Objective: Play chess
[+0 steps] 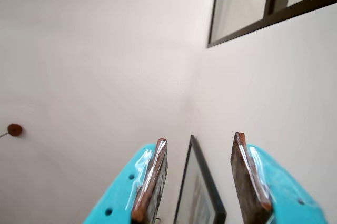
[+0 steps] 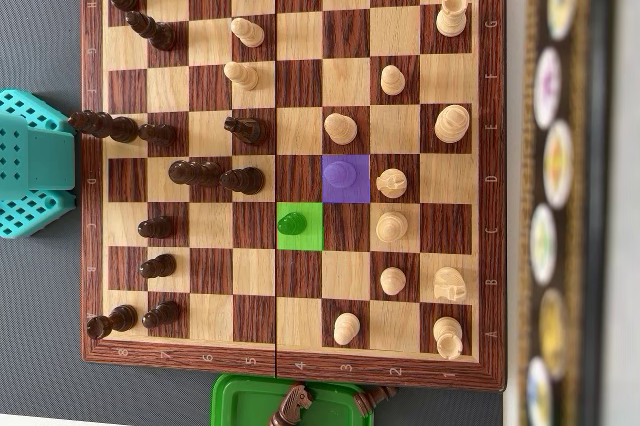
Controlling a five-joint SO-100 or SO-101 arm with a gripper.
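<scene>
In the overhead view a wooden chessboard point(image 2: 290, 360) fills the middle. Dark pieces point(image 2: 210, 174) stand mostly on its left half, light pieces point(image 2: 392, 183) mostly on its right. One square is tinted green and holds a green-tinted pawn point(image 2: 293, 223); the square up and to its right is tinted purple and holds a purple-tinted piece point(image 2: 344, 174). My teal arm point(image 2: 35, 161) sits off the board's left edge. In the wrist view my gripper point(image 1: 200, 138) points at a pale wall, open, with nothing between its brown-padded fingers point(image 1: 152, 176). No board shows there.
A green tray point(image 2: 240, 401) below the board holds a couple of dark pieces point(image 2: 292, 404). A dark strip with round coloured patches point(image 2: 555, 176) runs along the right. The wrist view shows a framed picture point(image 1: 197, 192), a dark window frame point(image 1: 263, 19) and a reddish knob point(image 1: 15, 129).
</scene>
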